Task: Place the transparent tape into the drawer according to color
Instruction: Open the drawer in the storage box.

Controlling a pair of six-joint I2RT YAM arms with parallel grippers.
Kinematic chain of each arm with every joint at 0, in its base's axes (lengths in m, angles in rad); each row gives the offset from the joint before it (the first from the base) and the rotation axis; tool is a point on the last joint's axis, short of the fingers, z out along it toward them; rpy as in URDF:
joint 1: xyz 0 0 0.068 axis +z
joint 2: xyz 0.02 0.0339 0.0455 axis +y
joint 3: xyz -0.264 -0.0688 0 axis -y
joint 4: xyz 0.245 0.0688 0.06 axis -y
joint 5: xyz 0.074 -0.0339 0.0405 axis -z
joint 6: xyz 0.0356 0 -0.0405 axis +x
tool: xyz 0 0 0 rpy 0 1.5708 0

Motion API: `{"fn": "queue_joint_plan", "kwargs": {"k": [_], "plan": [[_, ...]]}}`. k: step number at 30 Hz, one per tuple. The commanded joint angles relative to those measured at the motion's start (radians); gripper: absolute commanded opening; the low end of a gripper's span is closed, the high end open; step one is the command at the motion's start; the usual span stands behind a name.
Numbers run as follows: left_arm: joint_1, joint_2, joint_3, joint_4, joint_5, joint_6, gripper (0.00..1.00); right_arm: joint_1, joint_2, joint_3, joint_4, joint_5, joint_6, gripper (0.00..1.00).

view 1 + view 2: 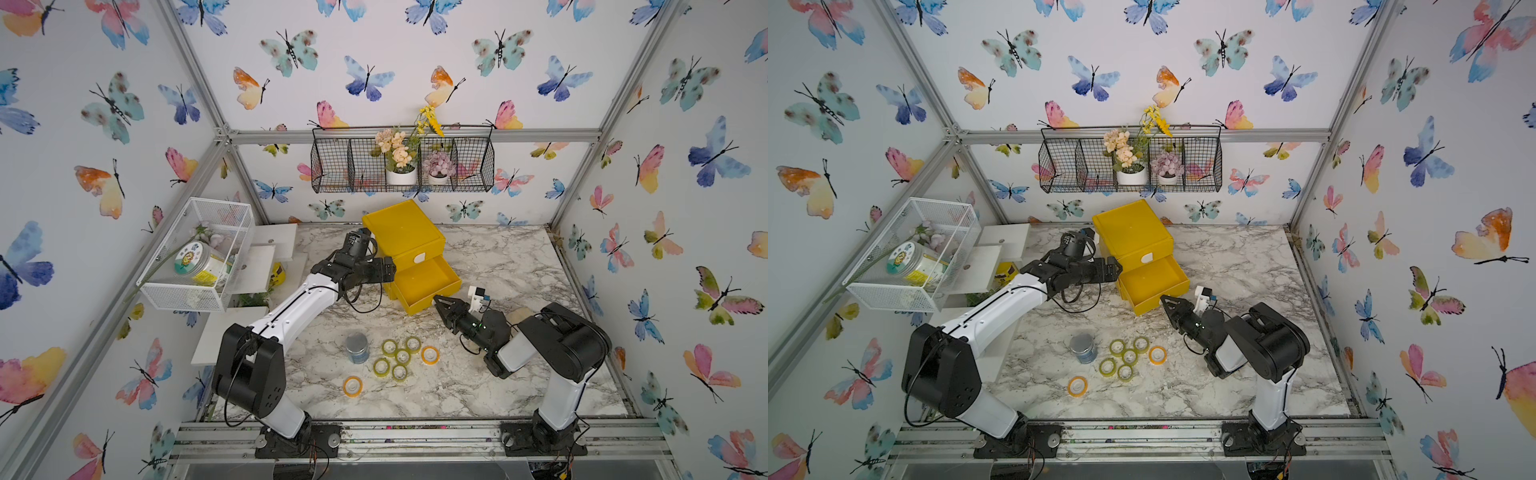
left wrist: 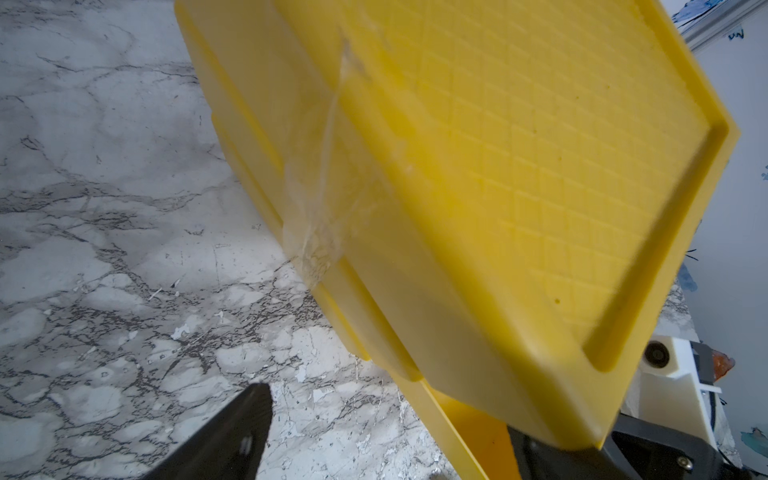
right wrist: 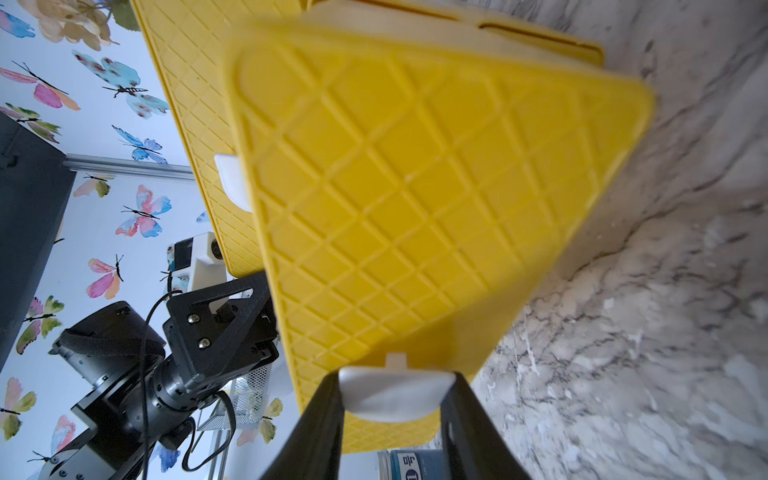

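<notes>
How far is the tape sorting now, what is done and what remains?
Done: one drawer is pulled out and looks empty. In hand: the right jaws are shut on its handle. Left: all seven tapes, five yellow-green and two orange, lie on the table.

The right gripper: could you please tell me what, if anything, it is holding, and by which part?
The right gripper is shut on the pulled-out yellow drawer, pinching its white tab handle at the front between both fingers.
</notes>
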State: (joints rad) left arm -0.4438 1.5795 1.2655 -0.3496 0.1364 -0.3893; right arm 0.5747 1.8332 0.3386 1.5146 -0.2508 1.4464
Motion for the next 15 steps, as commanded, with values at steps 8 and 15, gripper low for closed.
{"fn": "queue_joint_plan", "kwargs": {"k": [8,15], "plan": [[0.010,-0.004,0.014,-0.003,0.022,0.000,0.95,-0.007,-0.105,-0.044,-0.090,-0.012,-0.102,0.55],[0.010,-0.047,0.009,-0.004,0.012,-0.017,0.99,-0.007,-0.254,-0.039,-0.328,-0.045,-0.190,0.63]]}}
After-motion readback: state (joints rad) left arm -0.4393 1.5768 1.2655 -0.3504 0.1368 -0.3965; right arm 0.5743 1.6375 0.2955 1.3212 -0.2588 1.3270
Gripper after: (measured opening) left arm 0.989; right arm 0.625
